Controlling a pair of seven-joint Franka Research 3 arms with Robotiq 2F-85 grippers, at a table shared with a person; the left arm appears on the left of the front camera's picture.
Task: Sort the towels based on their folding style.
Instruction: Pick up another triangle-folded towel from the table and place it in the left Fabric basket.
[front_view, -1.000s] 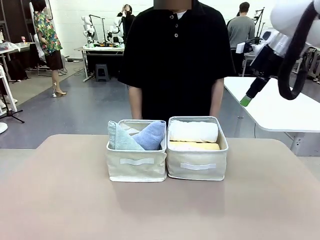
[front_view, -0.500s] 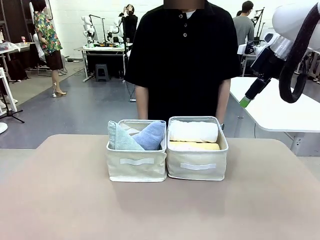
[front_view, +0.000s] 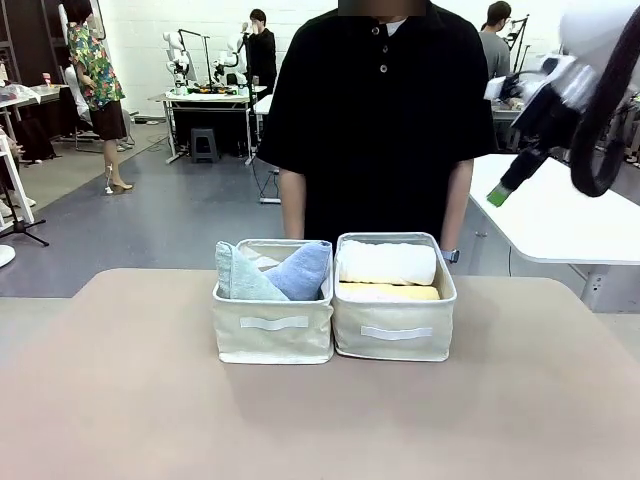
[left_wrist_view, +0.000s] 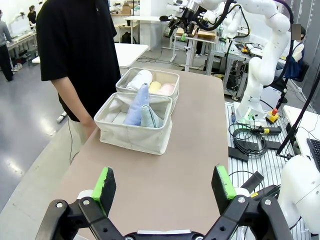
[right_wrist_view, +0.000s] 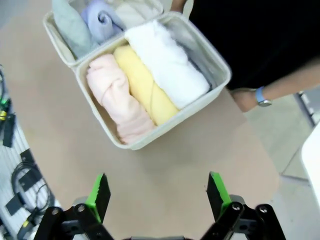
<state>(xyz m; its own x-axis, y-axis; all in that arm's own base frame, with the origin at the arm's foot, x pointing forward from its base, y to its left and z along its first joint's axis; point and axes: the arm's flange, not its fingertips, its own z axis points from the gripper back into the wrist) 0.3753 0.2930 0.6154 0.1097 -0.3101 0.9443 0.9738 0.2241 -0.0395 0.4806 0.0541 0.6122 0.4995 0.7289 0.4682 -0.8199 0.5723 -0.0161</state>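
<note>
Right wrist view showed the right gripper fully open and empty, above the table near one basket. That basket held three visible rolled towels side by side: white towel, yellow towel, pink towel. No dark grey roll could be made out. The adjoining basket held the cone-folded green towel and blue towel. The left gripper was likewise wide open and empty, well apart from the baskets. Sorting appeared complete.
</note>
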